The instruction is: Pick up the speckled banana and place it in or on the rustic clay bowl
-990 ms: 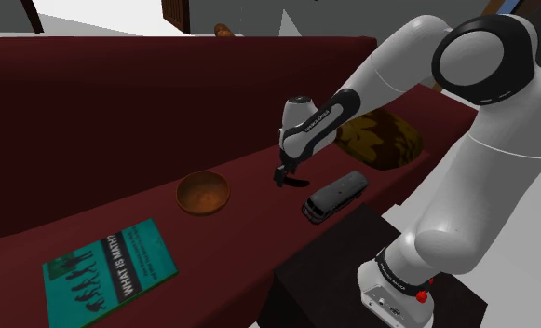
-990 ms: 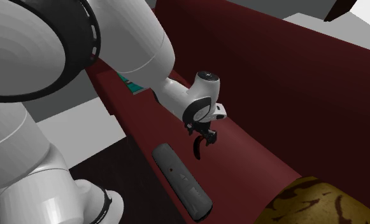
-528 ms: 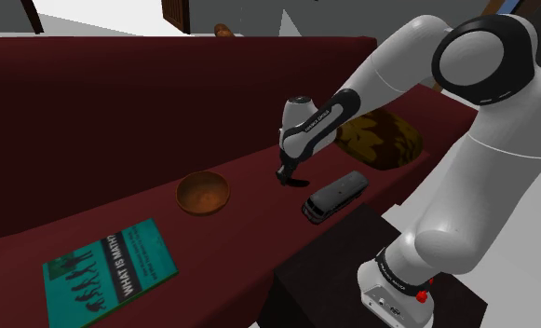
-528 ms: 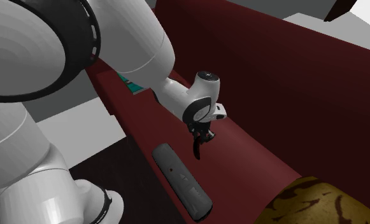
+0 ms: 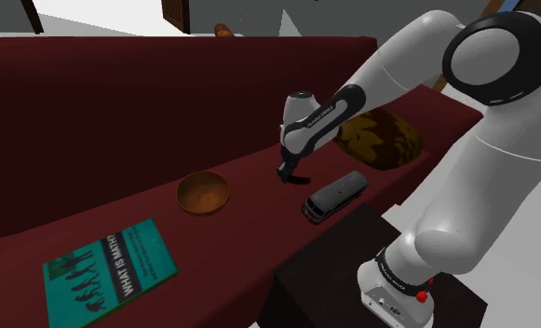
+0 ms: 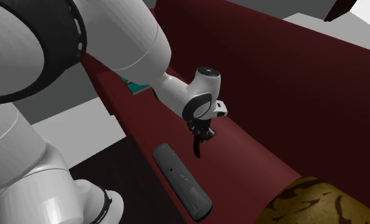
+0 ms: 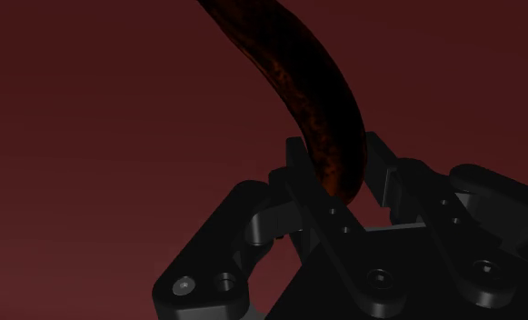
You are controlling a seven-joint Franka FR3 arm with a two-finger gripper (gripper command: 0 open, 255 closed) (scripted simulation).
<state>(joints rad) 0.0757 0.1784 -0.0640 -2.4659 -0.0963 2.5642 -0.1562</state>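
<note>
In the wrist view a dark, brown-mottled banana (image 7: 293, 64) runs up and away from my gripper (image 7: 337, 150), whose two black fingers are shut on its near end. Seen in the second exterior view, the banana (image 6: 197, 147) hangs as a thin dark curve below the gripper (image 6: 203, 132), just above the dark red surface (image 6: 253, 159). In the shoulder view the gripper (image 5: 285, 173) sits to the right of the brown clay bowl (image 5: 203, 193), which rests empty on the dark red surface (image 5: 240, 238).
A dark grey elongated object (image 5: 334, 196) lies by the front edge right of the gripper, also the dark grey elongated object (image 6: 181, 180). A brown patterned cushion (image 5: 380, 137) sits beyond it. A teal book (image 5: 110, 270) lies at the shoulder view's lower left. A dark red backrest (image 5: 119, 102) rises behind.
The fingers went from open to shut on the banana's end. Since then the hand has risen slightly with the banana in it.
</note>
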